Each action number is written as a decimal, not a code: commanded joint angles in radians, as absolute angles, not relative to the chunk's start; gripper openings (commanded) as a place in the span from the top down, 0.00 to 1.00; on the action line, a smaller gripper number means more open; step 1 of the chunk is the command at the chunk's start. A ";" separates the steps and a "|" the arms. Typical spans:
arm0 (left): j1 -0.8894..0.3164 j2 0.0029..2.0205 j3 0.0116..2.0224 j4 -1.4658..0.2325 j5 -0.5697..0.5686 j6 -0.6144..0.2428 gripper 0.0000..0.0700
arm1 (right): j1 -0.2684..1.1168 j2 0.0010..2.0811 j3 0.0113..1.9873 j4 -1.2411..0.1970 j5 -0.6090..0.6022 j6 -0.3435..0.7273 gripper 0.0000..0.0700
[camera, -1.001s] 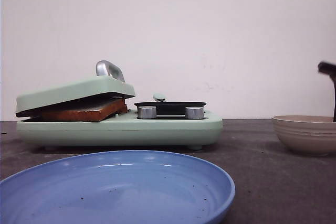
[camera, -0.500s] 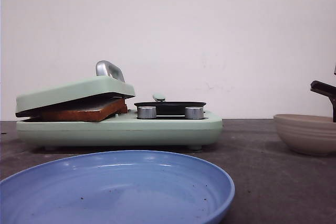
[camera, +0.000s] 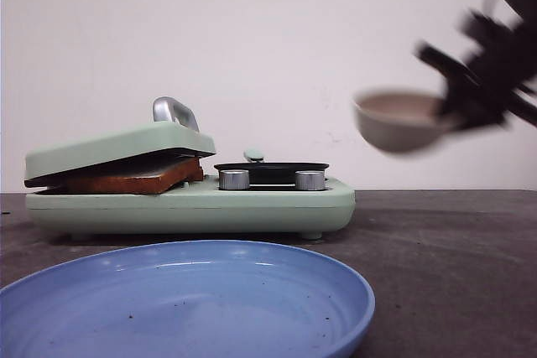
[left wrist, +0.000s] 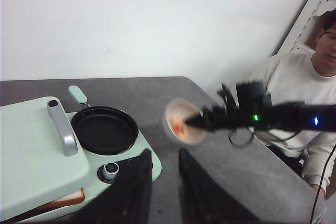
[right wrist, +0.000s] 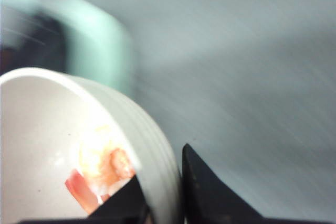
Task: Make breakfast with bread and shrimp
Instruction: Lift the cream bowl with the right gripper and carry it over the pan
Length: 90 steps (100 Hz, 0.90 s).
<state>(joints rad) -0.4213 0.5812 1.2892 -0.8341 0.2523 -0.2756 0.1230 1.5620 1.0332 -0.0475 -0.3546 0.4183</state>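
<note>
The bread (camera: 134, 177), browned at the crust and pale on top, sits wedged under the green lid (camera: 117, 147) at the left. The right gripper (right wrist: 160, 195) jaws pinch the bowl (camera: 396, 121) rim, holding shrimp (right wrist: 102, 174) aloft. The left gripper (left wrist: 165, 182) jaws are parted, empty.

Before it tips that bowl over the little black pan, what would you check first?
1. Bowl gripped by the right gripper at its rim: ok.
2. Shrimp inside the bowl: ok.
3. Pan bare and uncovered: ok.
4. Bowl over the pan: not ok, it hangs off to the pan's right.
5. Left gripper out of the way: ok, open and empty.
6. Bread under the green lid: ok.
</note>
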 commanded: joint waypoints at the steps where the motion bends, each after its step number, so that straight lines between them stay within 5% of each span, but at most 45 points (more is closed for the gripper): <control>1: -0.426 0.585 1.307 -0.822 0.243 -0.262 0.99 | 0.176 1.569 1.107 -0.038 -0.309 0.407 1.00; 48: -0.426 0.585 1.307 -0.851 0.243 -0.247 0.99 | 0.447 1.785 1.556 -0.035 0.003 0.080 1.00; 67: -0.426 0.585 1.307 -0.852 0.244 -0.248 0.99 | 0.494 1.882 1.584 0.004 0.121 -0.032 1.00; 90: -0.426 0.585 1.308 -0.854 0.244 -0.255 0.99 | 0.537 1.938 1.584 0.123 0.319 -0.289 1.00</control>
